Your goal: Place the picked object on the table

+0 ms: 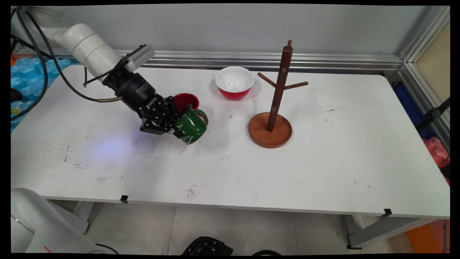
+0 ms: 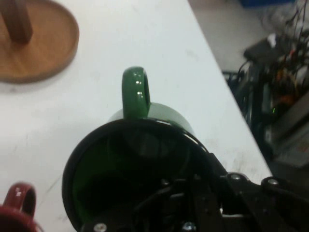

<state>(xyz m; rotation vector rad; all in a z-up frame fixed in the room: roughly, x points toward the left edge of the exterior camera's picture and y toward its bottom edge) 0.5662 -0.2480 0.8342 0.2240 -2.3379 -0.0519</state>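
Observation:
My gripper [image 1: 176, 126] is shut on the rim of a green mug [image 1: 191, 126] and holds it tilted on its side just above the table, handle pointing up and to the right. In the hand view the green mug [image 2: 137, 164] fills the lower middle, its dark mouth facing the camera and its handle [image 2: 134, 92] at the top. Right behind the gripper stands a red mug [image 1: 186, 101], whose handle shows as the red mug [image 2: 18, 208] at the lower left. A wooden mug tree [image 1: 276, 104] stands to the right on a round base [image 2: 36, 41].
A red bowl [image 1: 234, 82] with a white inside sits at the back, between the mugs and the mug tree. Black cables [image 1: 43, 72] hang from the arm at the left. The table's near edge [image 1: 230, 207] runs across the front.

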